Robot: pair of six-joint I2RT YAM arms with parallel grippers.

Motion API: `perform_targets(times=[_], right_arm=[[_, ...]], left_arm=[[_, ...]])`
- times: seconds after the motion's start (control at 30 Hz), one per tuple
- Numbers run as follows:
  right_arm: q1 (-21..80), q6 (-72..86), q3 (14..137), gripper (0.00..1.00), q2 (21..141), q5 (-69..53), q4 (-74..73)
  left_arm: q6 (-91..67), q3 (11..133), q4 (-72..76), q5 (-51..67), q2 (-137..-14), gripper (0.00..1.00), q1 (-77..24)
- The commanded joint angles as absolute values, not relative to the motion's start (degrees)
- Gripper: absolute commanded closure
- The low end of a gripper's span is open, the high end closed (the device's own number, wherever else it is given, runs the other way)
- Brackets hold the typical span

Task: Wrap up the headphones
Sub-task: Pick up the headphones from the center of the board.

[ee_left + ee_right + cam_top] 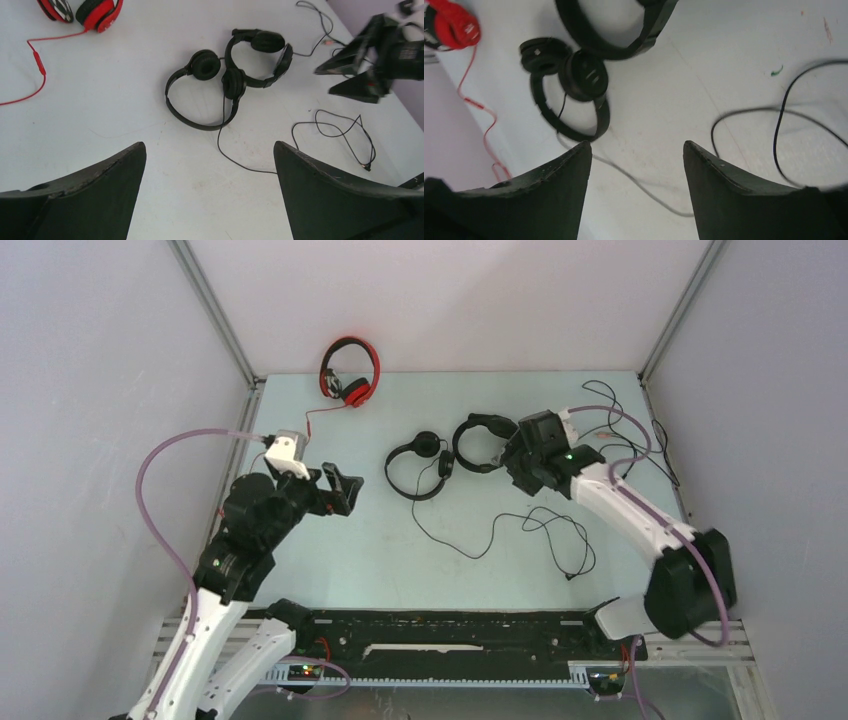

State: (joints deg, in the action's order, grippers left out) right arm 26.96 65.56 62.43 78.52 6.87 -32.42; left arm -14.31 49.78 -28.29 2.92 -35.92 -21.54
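Observation:
Red headphones (pixel 350 370) lean against the back wall, their red cable (pixel 318 418) trailing forward. Two black headphones lie mid-table, touching: the left one (pixel 418 468) and the right one (pixel 487 443). A thin black cable (pixel 500 530) runs from the left one into loops (pixel 565 540). My right gripper (pixel 518 462) hovers just right of the right black headset, open, with only the table and a cable under it (pixel 636 145). My left gripper (pixel 345 490) stands open, left of the black headsets and well short of them (pixel 210 147).
Another black cable (pixel 625 430) loops at the back right near the frame post. Grey walls close off the left, right and back sides. A black rail (pixel 450 630) runs along the near edge between the arm bases.

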Motion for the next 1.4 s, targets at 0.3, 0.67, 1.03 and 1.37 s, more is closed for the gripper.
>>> perform_targets(times=[0.3, 0.67, 1.03, 1.37], right_arm=[[24.64, 8.94, 82.96, 0.32, 103.14, -4.33, -25.78], [23.20, -14.68, 87.07, 0.33, 112.37, -15.98, -25.36], [19.36, -28.33, 98.28, 0.36, 120.82, -32.64, -37.17], [22.20, -41.02, 96.40, 0.35, 121.77, -21.57, -39.51]], left_arm=[[-14.33, 47.20, -24.04, 3.69, -30.47, 0.00, -21.67], [-14.72, 46.42, -23.20, 3.55, -29.18, 0.00, -20.77], [-15.11, 45.92, -22.66, 2.98, -28.80, 0.00, -19.57], [-15.12, 45.97, -22.54, 3.37, -29.12, 0.00, -18.15]])
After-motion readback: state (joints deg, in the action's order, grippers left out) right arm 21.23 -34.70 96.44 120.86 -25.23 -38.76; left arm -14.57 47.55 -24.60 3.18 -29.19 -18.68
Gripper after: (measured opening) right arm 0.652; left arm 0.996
